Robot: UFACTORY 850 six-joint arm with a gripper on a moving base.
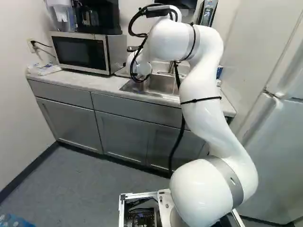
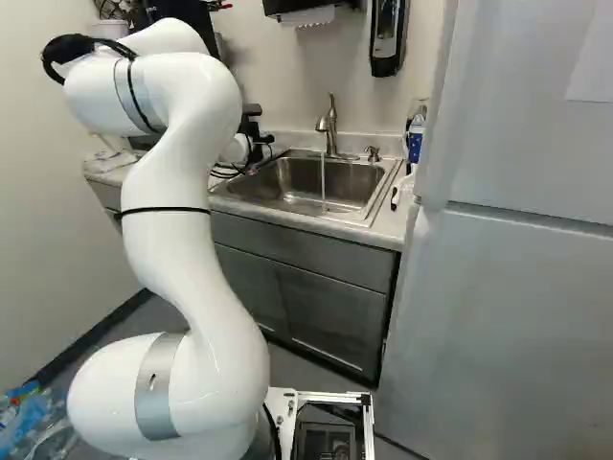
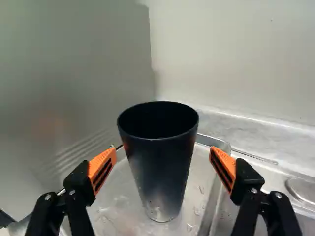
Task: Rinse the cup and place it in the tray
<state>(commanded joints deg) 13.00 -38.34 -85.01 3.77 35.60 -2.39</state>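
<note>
Grey cabinets (image 1: 71,124) are topped by a pale countertop (image 1: 90,81), on which a microwave (image 1: 78,51) is set. The floor (image 1: 90,184) is grey and is edged by a dark baseboard (image 1: 28,171). An outlet (image 1: 31,44) is fitted to the pale side wall (image 1: 16,94). A dispenser (image 2: 387,36) is mounted on the back wall (image 2: 287,77). A fridge (image 2: 508,316) is seen at the right of both base views.

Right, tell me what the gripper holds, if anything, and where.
Nothing: the gripper stands open, with the dark cup upright in the tray between its fingers.
</note>
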